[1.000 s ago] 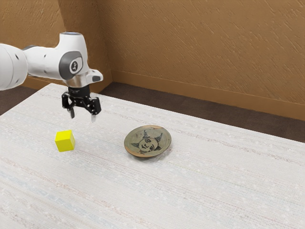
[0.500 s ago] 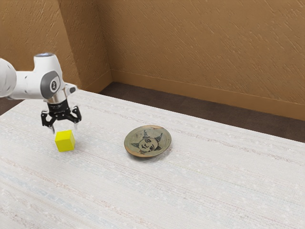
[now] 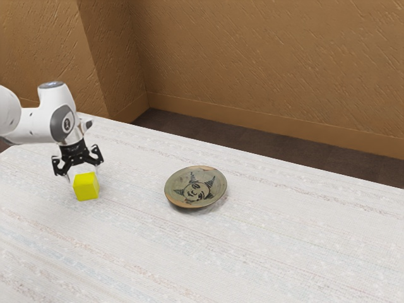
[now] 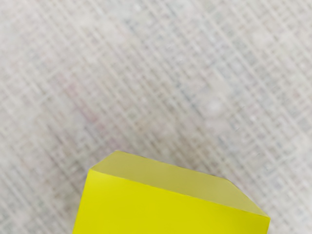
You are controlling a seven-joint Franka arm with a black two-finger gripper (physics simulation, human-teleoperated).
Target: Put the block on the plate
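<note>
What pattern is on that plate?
A dark drawing of a face on the greenish-brown plate, best seen in the exterior view.

Yellow block (image 3: 86,186) flat on the table, well apart from the round, dark-patterned plate (image 3: 195,187).

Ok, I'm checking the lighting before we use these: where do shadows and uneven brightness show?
Exterior view: soft shadow beneath the round patterned plate; wrist view: the yellow cube has one bright face beside a duller, narrower one.

Even light brightens the tabletop (image 3: 265,252). In the exterior view, a faint shadow lies at the plate's (image 3: 197,187) five o'clock.
</note>
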